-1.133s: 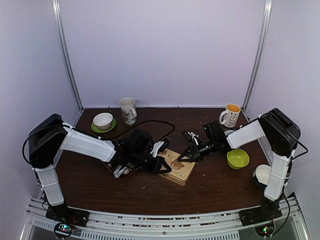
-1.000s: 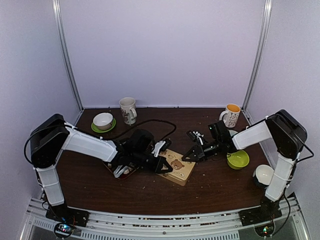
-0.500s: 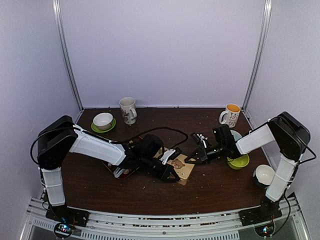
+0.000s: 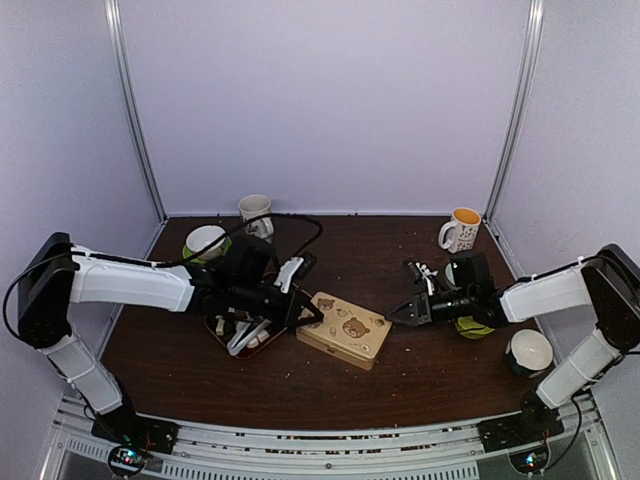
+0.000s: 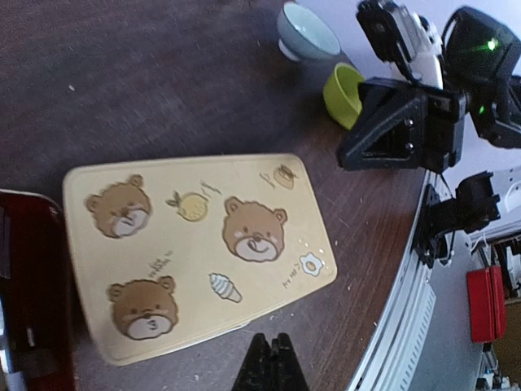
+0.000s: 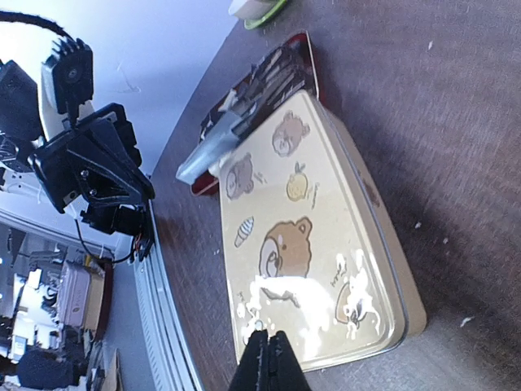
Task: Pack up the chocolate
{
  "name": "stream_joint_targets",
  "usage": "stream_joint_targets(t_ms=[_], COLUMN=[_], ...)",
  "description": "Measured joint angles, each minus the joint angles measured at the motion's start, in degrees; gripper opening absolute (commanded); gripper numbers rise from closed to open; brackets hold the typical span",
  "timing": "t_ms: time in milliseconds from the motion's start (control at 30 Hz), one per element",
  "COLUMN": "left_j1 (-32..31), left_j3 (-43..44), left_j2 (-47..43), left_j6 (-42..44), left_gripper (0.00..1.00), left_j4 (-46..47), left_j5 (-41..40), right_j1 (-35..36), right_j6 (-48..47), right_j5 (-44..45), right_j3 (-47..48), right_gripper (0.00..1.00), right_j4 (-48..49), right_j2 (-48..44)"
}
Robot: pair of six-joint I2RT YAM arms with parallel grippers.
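Mid-desk [image 4: 300, 385]: bear-print tin [image 4: 345, 330], lid on, long axis left-far to right-near. Left pincer [image 4: 308, 316] clenched, empty, just beside left end. Right pincer [image 4: 393, 315] clenched, empty, near right end. Chocolate not discernible; probably in red tray [image 5: 28, 244] left of tin, nearer left pincer.

Left gripper [image 4: 308, 316] shut, right gripper [image 4: 395, 314] shut, both held low, tips facing each other

Cream rectangular tin with bear-print lid [image 5: 203, 244] flat on dark wooden table [image 5: 122, 81], left gripper [image 5: 271, 371] pinched together at its near edge, right gripper [image 5: 352, 153] beyond, lime-green bowl [image 5: 342, 94], pale bowl [image 5: 305, 32].
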Motion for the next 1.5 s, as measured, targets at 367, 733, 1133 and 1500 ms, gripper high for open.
stream_joint_targets(t_ms=[367, 733, 1133, 1500], left_j1=[11.72, 14.73, 15.43, 23.15], left_j3=[-12.39, -16.15, -16.02, -22.01], left_j2=[-11.58, -23.54, -33.44, -30.18], left_j6=[1.53, 1.95, 8.44, 28.87], left_gripper=[0.00, 0.56, 0.98, 0.98], left_j4=[-3.06, -2.64, -8.15, 7.63], left_j5=[-5.77, -21.00, -48.00, -62.45], right_j1=[-5.90, -8.98, -9.35, -16.22], right_j6=[-4.98, -11.45, -24.39, -28.87], right_j5=[13.03, 31.74, 56.87, 60.67], right_j3=[-5.88, -6.08, -16.15, -20.44], right_gripper=[0.00, 0.17, 1.00, 1.00], right_j4=[-4.94, -11.47, 1.16, 16.39], right_j2=[-21.79, -36.20, -46.95, -34.82])
